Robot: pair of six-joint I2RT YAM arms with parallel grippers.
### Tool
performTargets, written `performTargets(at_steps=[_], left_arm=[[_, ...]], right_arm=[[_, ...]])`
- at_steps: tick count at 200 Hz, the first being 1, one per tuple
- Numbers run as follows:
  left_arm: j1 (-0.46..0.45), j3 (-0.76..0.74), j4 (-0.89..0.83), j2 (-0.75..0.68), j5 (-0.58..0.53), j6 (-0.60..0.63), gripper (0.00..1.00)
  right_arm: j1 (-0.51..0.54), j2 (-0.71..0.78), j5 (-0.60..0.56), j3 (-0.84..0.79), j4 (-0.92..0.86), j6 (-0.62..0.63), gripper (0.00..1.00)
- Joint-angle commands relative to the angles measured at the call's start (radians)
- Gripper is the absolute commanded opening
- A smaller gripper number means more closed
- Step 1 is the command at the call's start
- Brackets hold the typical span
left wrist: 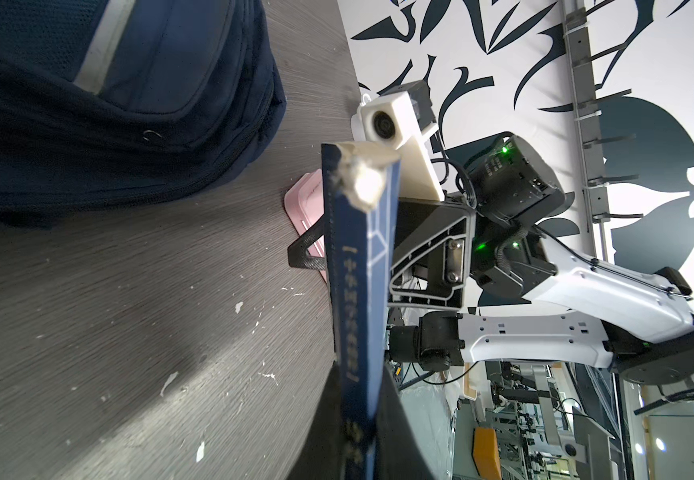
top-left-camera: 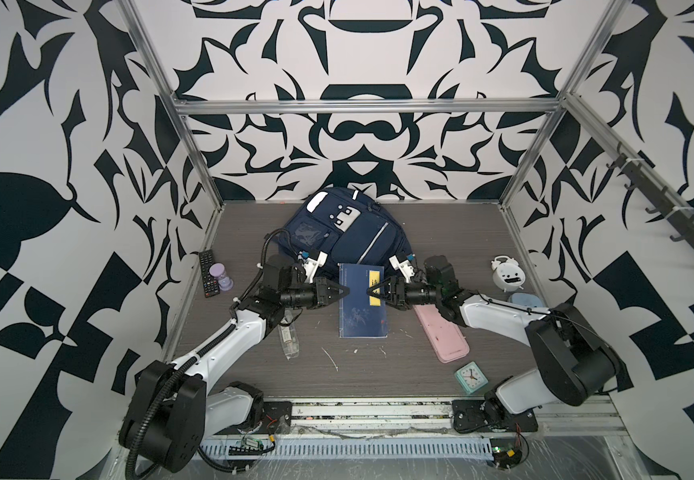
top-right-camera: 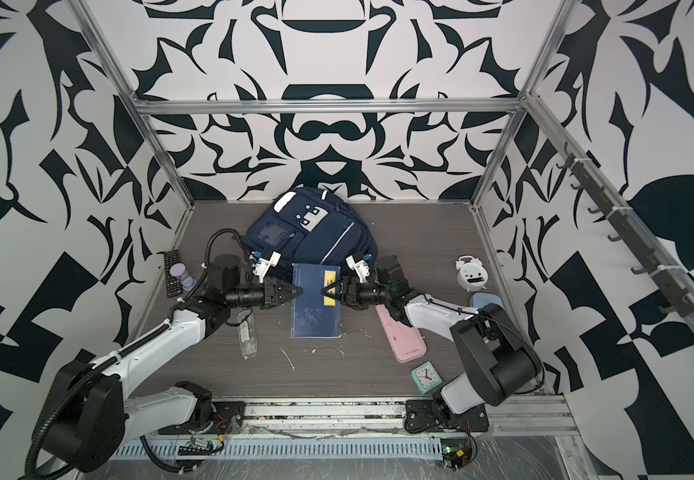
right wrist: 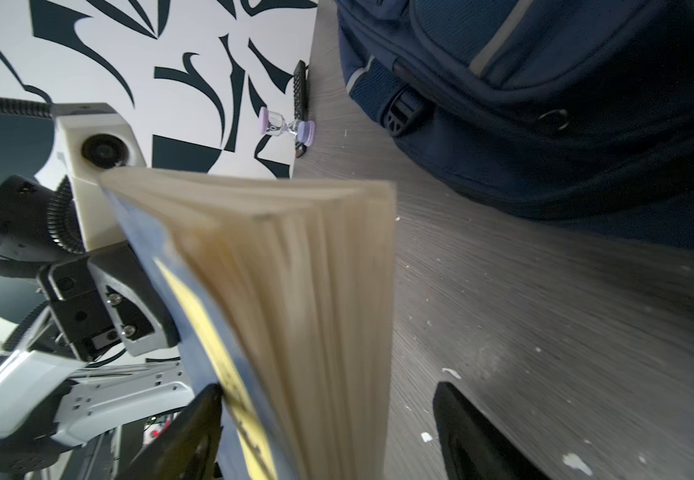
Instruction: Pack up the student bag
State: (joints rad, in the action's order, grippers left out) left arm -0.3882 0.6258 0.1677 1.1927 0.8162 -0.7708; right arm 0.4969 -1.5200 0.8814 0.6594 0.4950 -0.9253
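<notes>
Where the left arm reaches into the middle of both top views, the left gripper (top-left-camera: 346, 290) is clamped on the spine edge of a blue book (top-left-camera: 363, 316), held clear of the table (top-left-camera: 441, 232). Just above the book, at frame centre, lies the student bag (top-left-camera: 345, 232), pockets up. At the book's right edge the right gripper (top-left-camera: 370, 291) gapes, one finger (right wrist: 474, 436) apart from the pages.

The student bag (top-left-camera: 353, 237) is matt navy woven cloth with shinier grey strips. The book (top-left-camera: 363, 307) has a smooth matt blue cover and cream paper pages. The worktop (top-left-camera: 441, 232) is matt grey wood grain, scuffed with white flecks. The pencil case (top-left-camera: 447, 340) is smooth pink plastic.
</notes>
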Motion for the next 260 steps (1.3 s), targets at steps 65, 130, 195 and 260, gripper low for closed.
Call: performTargets(at_steps=[65,130,195,260], left_arm=[[0.049,0.003,-0.009,0.003,-0.034,0.001,0.00],[0.054,0.020,-0.079,0.012,-0.066,0.031,0.00],[0.054,0.026,-0.135,0.007,-0.108,0.065,0.00],[0.054,0.034,-0.143,0.017,-0.107,0.073,0.00]], right_arm=[[0.009,0.050,0.100,0.021,0.137,-0.078,0.54],[0.041,0.082,0.047,0.077,-0.032,0.023,0.37],[0.045,0.096,0.026,0.100,-0.118,0.066,0.32],[0.061,0.083,-0.004,0.111,-0.150,0.084,0.21]])
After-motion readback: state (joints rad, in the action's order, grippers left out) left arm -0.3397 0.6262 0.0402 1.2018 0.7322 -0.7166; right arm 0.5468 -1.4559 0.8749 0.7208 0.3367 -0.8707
